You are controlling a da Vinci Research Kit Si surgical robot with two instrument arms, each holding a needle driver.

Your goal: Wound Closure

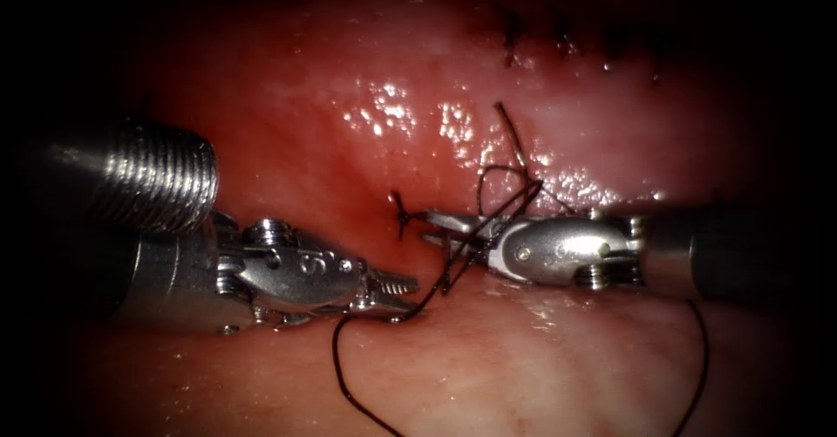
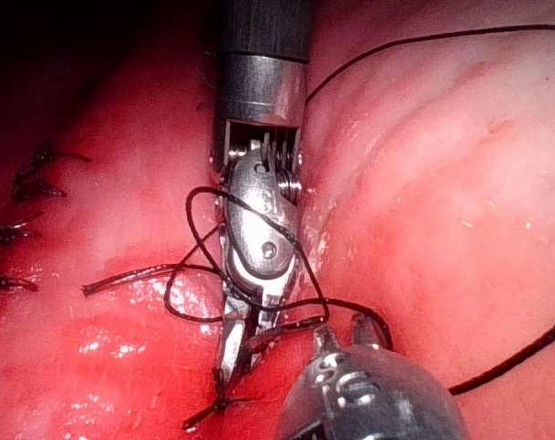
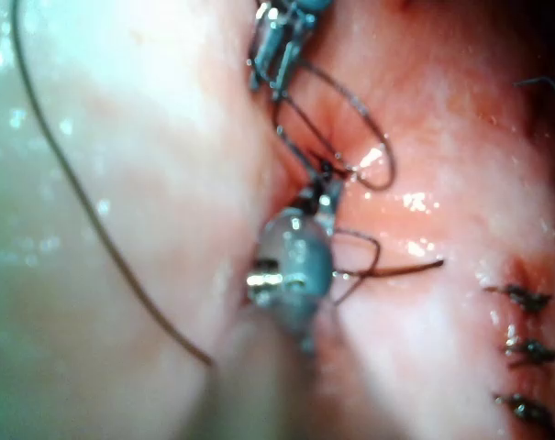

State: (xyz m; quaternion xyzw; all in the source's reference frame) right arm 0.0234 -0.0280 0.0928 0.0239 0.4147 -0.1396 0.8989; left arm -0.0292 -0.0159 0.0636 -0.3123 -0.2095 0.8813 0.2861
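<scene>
My left tool (image 1: 403, 296) lies along the cut (image 1: 349, 219) in the tissue (image 1: 523, 367), slightly open, with the dark thread (image 1: 336, 350) only passing by its jaw tips. From there the thread rises and wraps in loops (image 1: 497, 184) around my right tool (image 1: 429, 228), whose jaws stand slightly open with nothing between them. Just ahead of its tips a knot with a short thread tail (image 1: 401, 215) sits on the cut. The left wrist view shows the loops (image 2: 190, 275) around the right tool (image 2: 240, 353) and the knot (image 2: 222, 401) below its tips. The left tool (image 2: 341, 328) holds no thread beside them.
Several finished stitches (image 1: 514, 36) cross the far part of the cut, also seen as stitches (image 2: 20, 229) and stitches (image 3: 525, 348). A free thread end (image 1: 506, 119) sticks up. Long slack thread (image 1: 702, 358) trails over the near tissue. Red fluid wets the wound edges.
</scene>
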